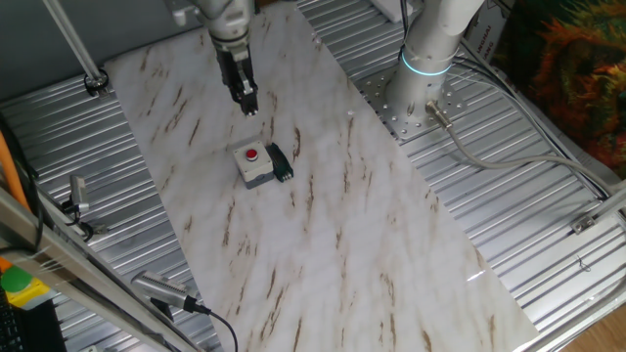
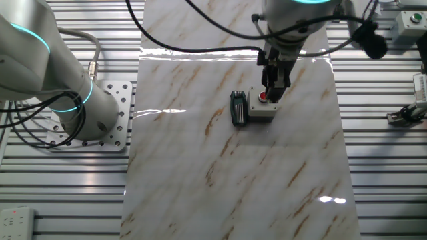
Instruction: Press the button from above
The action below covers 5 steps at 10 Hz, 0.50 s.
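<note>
One end effector [image 1: 248,106] hangs above the button [image 1: 252,154]; whether its fingers are apart I cannot tell. Mid-surface [image 1: 342,244], well clear of the edges, the button looks rigid and light, so press squarely on the red cap or it may slide.

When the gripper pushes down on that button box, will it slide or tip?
Probably stays put: the button sits in a squat, flat-bottomed grey housing. The marble-look sheet looks glossy, so an off-centre push may skid it.
</note>
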{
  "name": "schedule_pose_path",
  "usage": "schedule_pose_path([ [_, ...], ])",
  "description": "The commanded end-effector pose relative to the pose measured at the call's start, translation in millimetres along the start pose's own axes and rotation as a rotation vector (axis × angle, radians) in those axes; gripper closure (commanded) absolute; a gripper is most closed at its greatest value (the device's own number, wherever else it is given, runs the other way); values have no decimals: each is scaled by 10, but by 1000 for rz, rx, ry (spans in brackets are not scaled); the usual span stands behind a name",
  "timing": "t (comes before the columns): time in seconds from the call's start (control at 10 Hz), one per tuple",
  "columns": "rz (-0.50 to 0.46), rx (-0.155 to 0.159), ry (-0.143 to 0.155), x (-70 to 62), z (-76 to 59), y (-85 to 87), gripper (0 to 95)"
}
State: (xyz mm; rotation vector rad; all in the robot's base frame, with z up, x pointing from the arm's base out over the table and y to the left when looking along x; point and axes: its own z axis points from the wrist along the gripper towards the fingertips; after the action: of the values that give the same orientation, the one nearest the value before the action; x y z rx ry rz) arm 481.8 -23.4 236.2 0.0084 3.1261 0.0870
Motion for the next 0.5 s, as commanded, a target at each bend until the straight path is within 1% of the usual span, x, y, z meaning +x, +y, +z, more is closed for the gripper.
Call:
schedule_pose_path([
  [0.1, 8, 0, 3, -52, -31, 26, 380],
  [0.5, 4, 6, 2, -71, -43, 33, 380],
])
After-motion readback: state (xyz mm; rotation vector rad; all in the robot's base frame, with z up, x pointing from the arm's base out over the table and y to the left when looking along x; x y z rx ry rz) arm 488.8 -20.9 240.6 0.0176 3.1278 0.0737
